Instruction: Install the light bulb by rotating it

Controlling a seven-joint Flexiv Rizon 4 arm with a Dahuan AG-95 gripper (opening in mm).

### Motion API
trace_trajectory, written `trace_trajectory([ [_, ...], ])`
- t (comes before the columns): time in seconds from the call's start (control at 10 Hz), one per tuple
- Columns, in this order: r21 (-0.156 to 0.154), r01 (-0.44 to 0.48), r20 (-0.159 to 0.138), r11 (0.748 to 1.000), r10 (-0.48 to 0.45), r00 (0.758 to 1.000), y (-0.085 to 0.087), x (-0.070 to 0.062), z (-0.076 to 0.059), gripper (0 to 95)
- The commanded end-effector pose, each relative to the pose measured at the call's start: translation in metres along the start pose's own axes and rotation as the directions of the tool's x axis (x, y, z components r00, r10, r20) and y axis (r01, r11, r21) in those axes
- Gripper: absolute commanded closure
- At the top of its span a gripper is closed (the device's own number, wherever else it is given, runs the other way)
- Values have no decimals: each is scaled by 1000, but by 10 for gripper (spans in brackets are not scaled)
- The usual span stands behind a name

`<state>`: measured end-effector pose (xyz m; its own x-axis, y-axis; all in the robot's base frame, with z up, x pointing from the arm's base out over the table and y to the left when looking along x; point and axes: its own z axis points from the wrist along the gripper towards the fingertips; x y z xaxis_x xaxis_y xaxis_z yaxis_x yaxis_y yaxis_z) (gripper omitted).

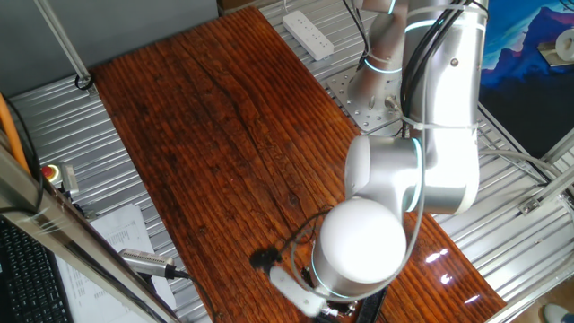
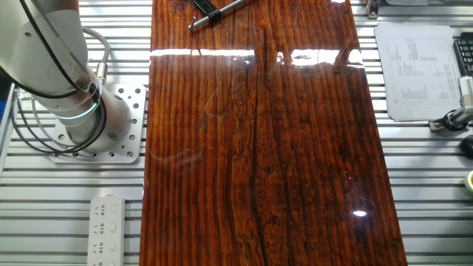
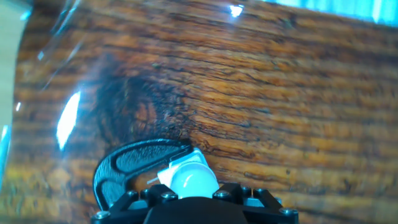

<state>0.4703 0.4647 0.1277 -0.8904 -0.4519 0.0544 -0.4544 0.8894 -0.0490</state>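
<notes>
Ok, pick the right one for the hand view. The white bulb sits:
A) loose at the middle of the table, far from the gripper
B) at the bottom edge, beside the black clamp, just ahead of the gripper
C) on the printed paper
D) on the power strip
B: in the hand view the bulb lies at the bottom edge against the black clamp, right above the gripper body.

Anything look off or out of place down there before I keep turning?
Nothing stands out. In the hand view the light bulb sits by the black clamp above the wooden table, just ahead of the gripper; the gripper's opening is not visible. No spills or damage show.
</notes>
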Motion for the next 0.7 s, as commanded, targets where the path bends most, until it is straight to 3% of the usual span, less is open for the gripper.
trace_trajectory([
  [0.1, -7, 638, 35, 770, -637, 770, 4, -1, -6, 380],
  [0.2, -7, 723, 44, 691, -722, 691, 4, -1, -6, 380],
  [0.4, -1, 814, 42, 581, -813, 580, 4, -1, -6, 380],
  [0.5, 3, 874, 41, 485, -874, 485, 5, -1, -6, 380],
  [0.6, 6, 909, 40, 418, -908, 417, 6, -1, -5, 380],
  [0.7, 10, 951, 32, 310, -950, 310, 8, -2, -5, 380],
])
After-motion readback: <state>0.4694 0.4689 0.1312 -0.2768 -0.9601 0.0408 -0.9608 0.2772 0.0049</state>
